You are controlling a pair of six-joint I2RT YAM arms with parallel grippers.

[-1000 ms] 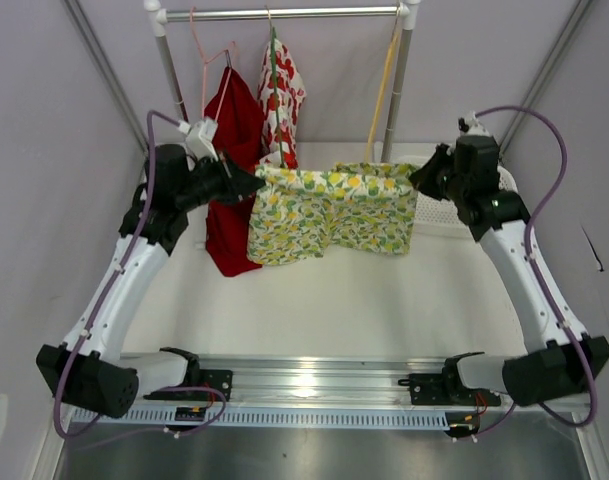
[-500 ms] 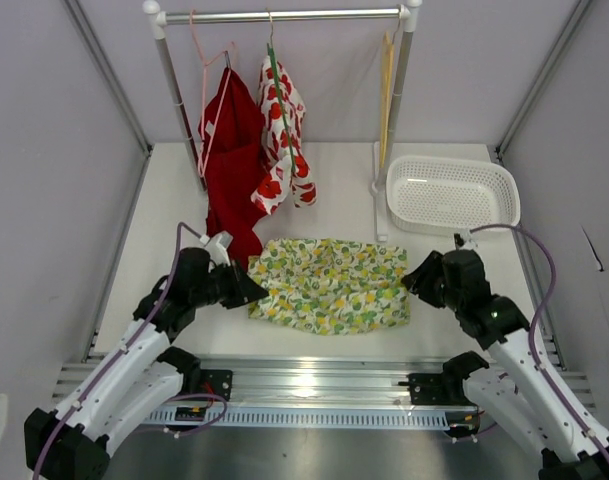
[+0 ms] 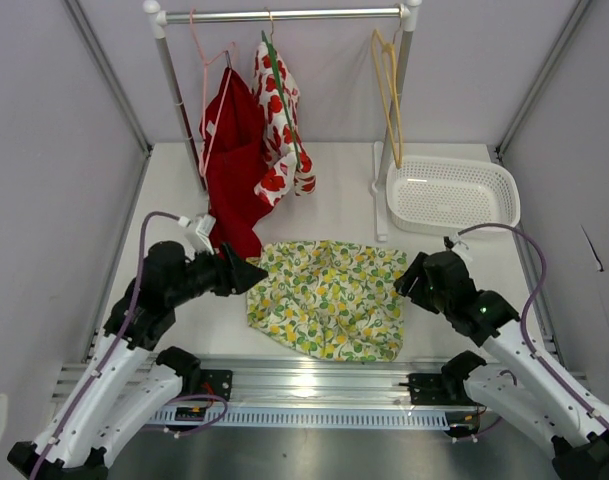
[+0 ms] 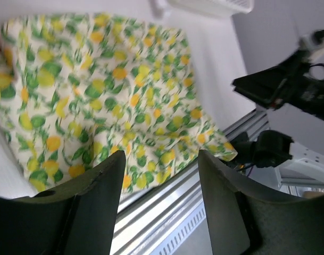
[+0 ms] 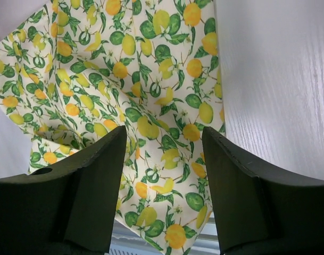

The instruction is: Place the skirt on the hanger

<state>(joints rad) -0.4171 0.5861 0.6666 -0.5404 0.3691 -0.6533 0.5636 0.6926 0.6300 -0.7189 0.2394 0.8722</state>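
the skirt [image 3: 329, 298] lies rumpled on the white desk [image 3: 344, 190] near its front edge, between the left gripper [image 3: 252, 274] and the right gripper [image 3: 403, 283], both released and holding nothing. behind it, the hanger [image 3: 389, 90] hangs from a metal rail [image 3: 284, 14] above a white basket [image 3: 452, 195]. pale grey walls enclose the desk.

A robotics lab test cell is indicated by the plain panel walls [image 3: 44, 120] closing in a white desk [image 3: 339, 200], by the aluminium rail [image 3: 314, 382] mounted in front of the left claw [image 3: 254, 273] and the right claw [image 3: 402, 283], and by the small garment rack [image 3: 284, 14] set up beyond them.
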